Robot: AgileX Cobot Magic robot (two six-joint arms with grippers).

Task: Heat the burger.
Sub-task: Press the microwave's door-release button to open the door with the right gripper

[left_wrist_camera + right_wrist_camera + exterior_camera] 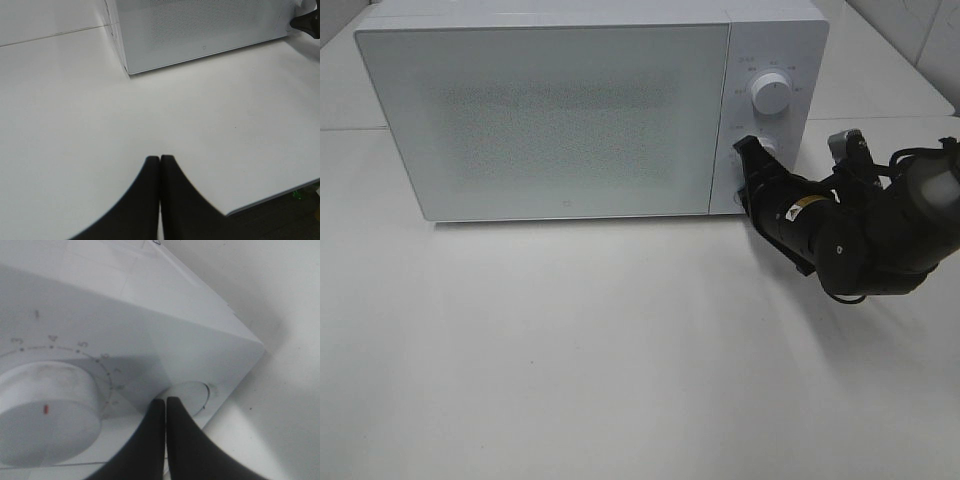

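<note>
The burger is out of view; the white microwave (pixel 550 110) stands at the back with its frosted door shut. My right gripper (pixel 748 150) is shut and empty, its tips at the control panel by the lower dial (pixel 769 146), below the upper dial (pixel 771 95). In the right wrist view the shut fingertips (pixel 165 405) touch the edge of a round button (pixel 192 396), beside a dial with a red mark (pixel 45 412). My left gripper (pixel 159 161) is shut and empty above the bare white table (pixel 75 115), in front of the microwave (pixel 200 25).
The table's front edge (pixel 280 195) shows in the left wrist view, with dark floor beyond it. The right arm's black body (pixel 850 235) hangs over the table at the microwave's right front corner.
</note>
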